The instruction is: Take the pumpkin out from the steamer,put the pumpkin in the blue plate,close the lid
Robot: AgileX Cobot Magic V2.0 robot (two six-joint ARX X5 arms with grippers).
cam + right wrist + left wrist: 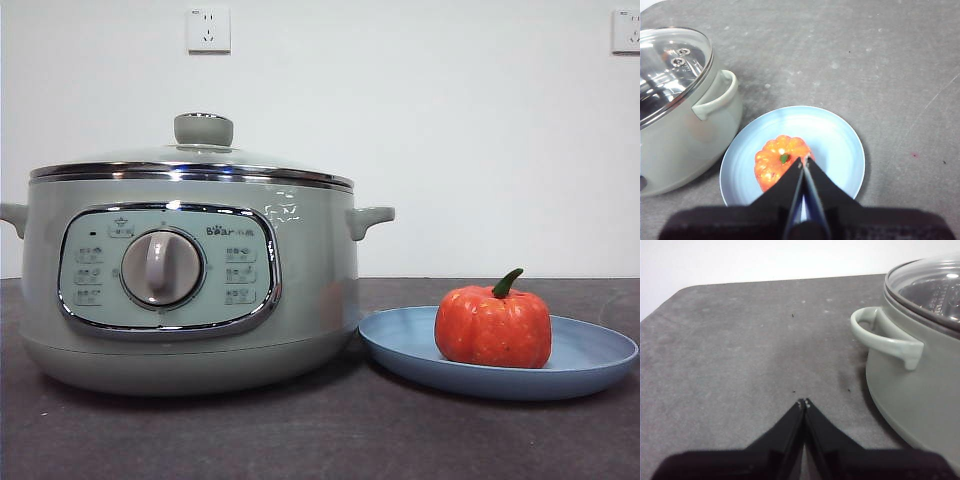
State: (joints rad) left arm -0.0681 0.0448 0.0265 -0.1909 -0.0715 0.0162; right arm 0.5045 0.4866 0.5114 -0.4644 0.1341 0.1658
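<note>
The orange-red pumpkin point(493, 326) with a green stem sits in the blue plate point(600, 360), to the right of the steamer point(300, 290). The glass lid point(204, 150) rests closed on the steamer. In the right wrist view my right gripper point(803, 161) is shut and empty, above the pumpkin point(775, 162) and the plate point(837, 140). In the left wrist view my left gripper point(803, 403) is shut and empty over bare table, beside the steamer's side handle point(880, 335). Neither gripper shows in the front view.
The dark grey table point(330, 430) stretches in front of the steamer and plate. A white wall with two sockets point(208, 30) stands behind. The table's far edge point(765, 282) shows in the left wrist view.
</note>
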